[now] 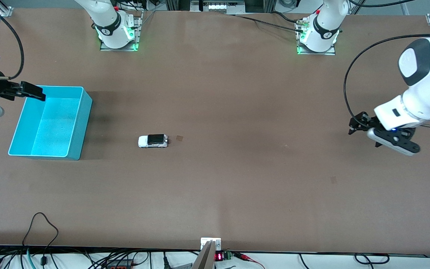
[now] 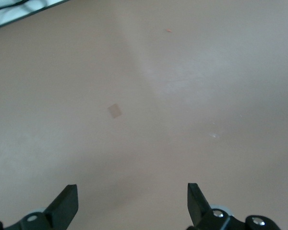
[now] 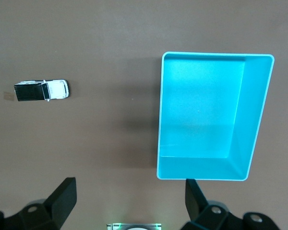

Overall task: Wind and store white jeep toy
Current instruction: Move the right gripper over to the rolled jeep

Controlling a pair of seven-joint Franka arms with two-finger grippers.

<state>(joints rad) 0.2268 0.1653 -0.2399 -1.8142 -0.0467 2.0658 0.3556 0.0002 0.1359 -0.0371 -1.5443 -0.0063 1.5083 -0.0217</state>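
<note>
White jeep toy: stands on its wheels on the bare brown tabletop, a little left of the centre of the front view, untouched.
Turquoise bin: open-topped and empty, beside the jeep toward the right arm's end of the tabletop, apart from it.
Small brown patch: flat on the tabletop just beside the jeep's black end.
Around the jeep: nothing touches it or leans over it; bare tabletop on every side.
Right gripper: at the left edge of the front view, over the bin's upper corner; fingers spread wide, holding nothing; jeep well apart from them.
Left gripper: at the right edge of the front view, over bare tabletop; fingers spread wide, holding nothing; jeep well apart.
</note>
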